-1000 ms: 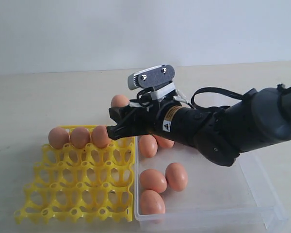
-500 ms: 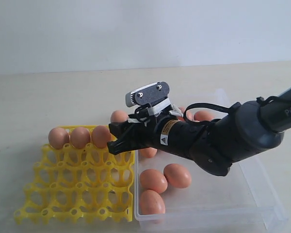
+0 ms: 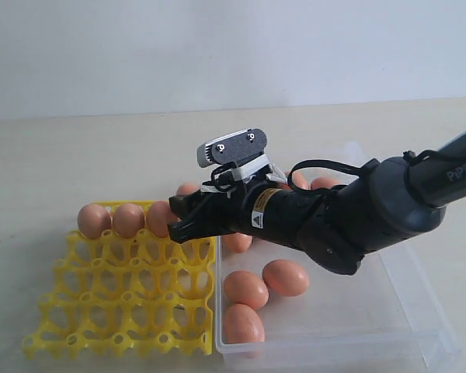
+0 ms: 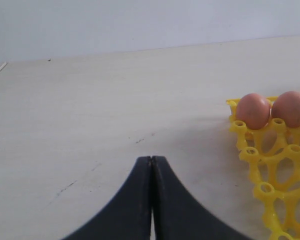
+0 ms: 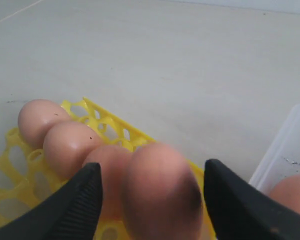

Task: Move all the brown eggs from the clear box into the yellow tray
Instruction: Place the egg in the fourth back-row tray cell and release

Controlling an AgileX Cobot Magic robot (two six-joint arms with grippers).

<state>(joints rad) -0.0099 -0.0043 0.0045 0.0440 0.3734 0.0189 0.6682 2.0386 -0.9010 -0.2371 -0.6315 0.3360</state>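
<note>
Step in hand: setting fourth egg into yellow tray (image 3: 132, 289).
Right jaws low over far row, at last free cup next to clear box (image 3: 423, 330). Jaws apart, carried egg (image 5: 160, 195) between them with gap on one side; looks like release. Cannot tell if egg is seated.
Three eggs (image 3: 128, 219) fill rest of row, nearest just beside carried egg.
Next: spread wide, lift straight up without nudging neighbour, go to box.
Several eggs (image 3: 245, 288) lie in box, some behind right arm (image 3: 373, 221).
Left jaws together, idle over bare tabletop (image 4: 65, 100) near tray; not in way.
</note>
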